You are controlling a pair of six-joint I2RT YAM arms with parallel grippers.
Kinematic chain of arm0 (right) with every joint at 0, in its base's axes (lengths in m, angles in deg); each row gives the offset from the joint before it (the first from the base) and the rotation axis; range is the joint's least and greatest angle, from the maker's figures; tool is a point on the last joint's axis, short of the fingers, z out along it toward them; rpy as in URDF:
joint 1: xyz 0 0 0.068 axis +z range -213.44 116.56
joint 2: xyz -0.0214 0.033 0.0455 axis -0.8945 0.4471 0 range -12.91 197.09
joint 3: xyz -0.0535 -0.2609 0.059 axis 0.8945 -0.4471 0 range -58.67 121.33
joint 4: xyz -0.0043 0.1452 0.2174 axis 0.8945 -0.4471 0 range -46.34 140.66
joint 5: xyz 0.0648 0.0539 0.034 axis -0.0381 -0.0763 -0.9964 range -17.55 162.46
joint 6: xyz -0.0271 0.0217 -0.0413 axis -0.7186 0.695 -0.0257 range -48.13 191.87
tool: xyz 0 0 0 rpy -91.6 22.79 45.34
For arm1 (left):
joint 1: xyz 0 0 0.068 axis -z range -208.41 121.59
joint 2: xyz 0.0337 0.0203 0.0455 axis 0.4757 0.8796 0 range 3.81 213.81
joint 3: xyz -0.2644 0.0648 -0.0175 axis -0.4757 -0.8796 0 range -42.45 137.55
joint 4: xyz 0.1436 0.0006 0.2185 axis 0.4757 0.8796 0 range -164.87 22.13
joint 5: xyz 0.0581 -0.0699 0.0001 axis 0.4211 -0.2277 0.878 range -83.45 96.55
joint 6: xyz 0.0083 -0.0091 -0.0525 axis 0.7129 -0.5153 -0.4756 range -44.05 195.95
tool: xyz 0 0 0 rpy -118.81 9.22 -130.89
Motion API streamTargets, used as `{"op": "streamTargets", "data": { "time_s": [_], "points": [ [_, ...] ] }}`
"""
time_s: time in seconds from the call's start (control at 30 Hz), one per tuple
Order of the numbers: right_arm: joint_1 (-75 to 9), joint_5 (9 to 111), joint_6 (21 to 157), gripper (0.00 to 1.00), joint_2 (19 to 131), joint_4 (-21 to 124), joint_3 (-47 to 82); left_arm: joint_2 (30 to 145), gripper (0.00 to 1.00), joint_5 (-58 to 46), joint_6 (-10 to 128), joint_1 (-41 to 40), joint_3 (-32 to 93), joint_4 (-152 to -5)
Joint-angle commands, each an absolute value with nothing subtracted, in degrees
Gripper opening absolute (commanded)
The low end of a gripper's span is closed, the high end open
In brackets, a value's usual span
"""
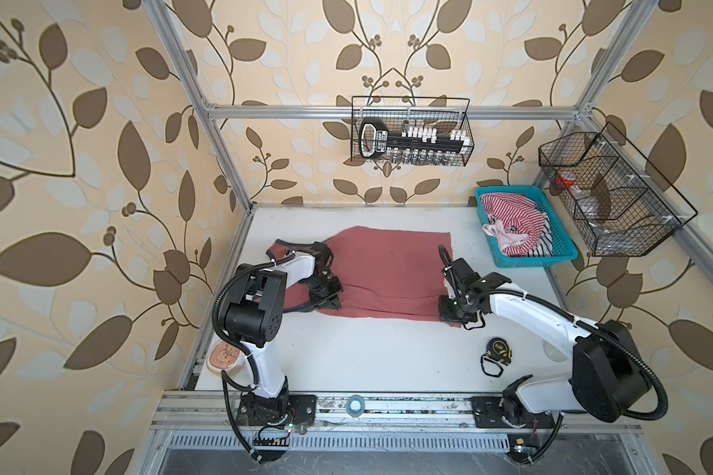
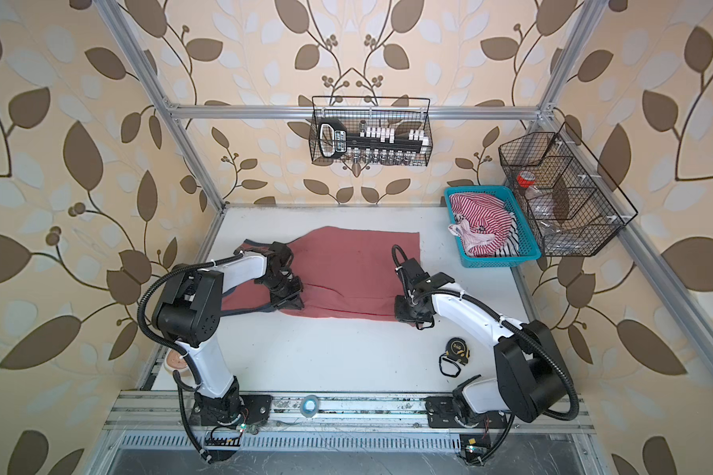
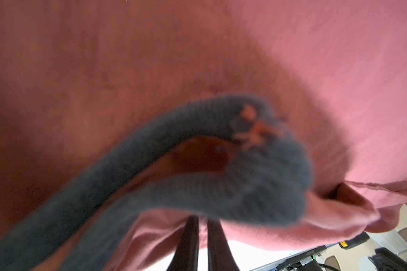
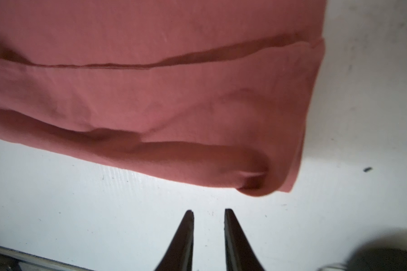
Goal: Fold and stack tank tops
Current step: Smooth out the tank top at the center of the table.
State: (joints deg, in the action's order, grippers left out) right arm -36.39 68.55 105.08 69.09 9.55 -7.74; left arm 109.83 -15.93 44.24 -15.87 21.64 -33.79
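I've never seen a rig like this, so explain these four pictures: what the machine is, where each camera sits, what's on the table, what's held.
It is a robot with two arms mounted at the edge of a white table. The two wide pictures look down on everything from one camera head; the two close-ups come from a camera on each wrist. A dusty red tank top lies spread on the table. The left arm has its jaws shut on that top's blue-grey trim. The right arm has its jaws open over bare table beside the hem, holding nothing. A red-and-white striped tank top sits crumpled in a blue basket at the far right. A tape measure lies near the right arm.
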Motion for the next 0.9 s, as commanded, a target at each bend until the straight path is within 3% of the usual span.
{"op": "streamTargets", "data": {
  "time_s": [0.0, 0.57, 0.87],
  "points": [
    [-36.0, 66.4, 106.2, 0.24, 71.4, 12.1, -9.3, 115.4, 0.11, -7.9, 43.9, -15.7, 17.3, -36.9],
    [-38.0, 74.1, 106.6, 0.24, 78.0, 9.7, -12.3, 116.1, 0.11, -7.3, 44.0, -15.7, 17.2, -36.5],
    [-41.1, 76.6, 106.0, 0.21, 75.6, 7.6, -12.9, 112.8, 0.16, -7.4, 43.9, -14.0, 16.4, -35.4]
  ]
}}
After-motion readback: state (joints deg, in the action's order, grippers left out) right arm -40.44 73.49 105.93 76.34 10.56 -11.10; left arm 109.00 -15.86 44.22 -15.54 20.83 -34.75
